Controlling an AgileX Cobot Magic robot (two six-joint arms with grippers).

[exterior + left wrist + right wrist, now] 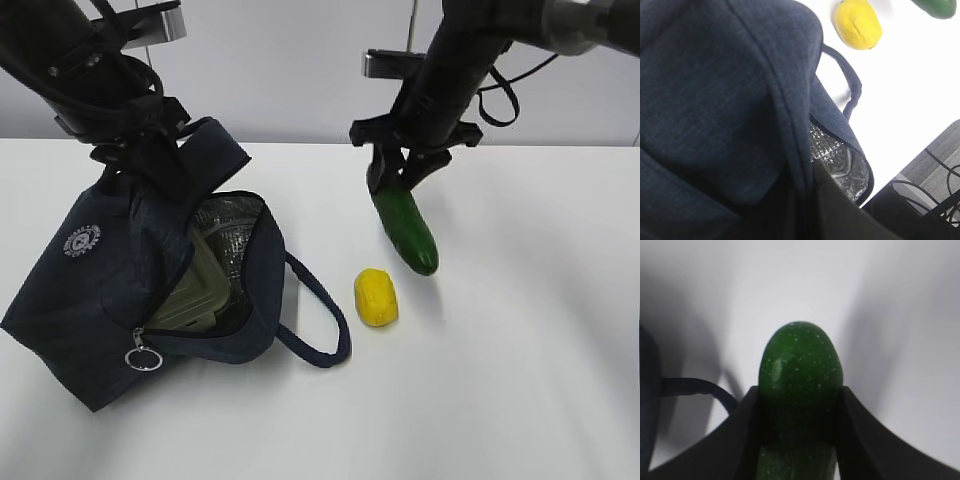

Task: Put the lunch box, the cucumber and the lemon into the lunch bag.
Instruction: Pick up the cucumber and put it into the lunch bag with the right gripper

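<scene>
The navy lunch bag [80, 290] lies tilted at the left, its mouth open toward the right and showing silver lining [235, 240]. The sage-green lunch box [195, 290] sits inside it. My left gripper [138, 155] is shut on the bag's top flap and holds it up. In the left wrist view the bag's fabric [715, 100] hides the jaws. The yellow lemon [376, 297] [857, 23] lies on the table right of the bag. My right gripper [395, 180] [799, 392] is shut on the upper end of the dark green cucumber [410, 230] [800, 360], which slants down toward the table.
One loop handle [320, 320] [850, 85] [695, 387] of the bag trails on the white table [520, 380] between the bag and the lemon. A silver ring pull [142, 357] hangs at the bag's front corner. The table's edge and cables [935, 190] show in the left wrist view.
</scene>
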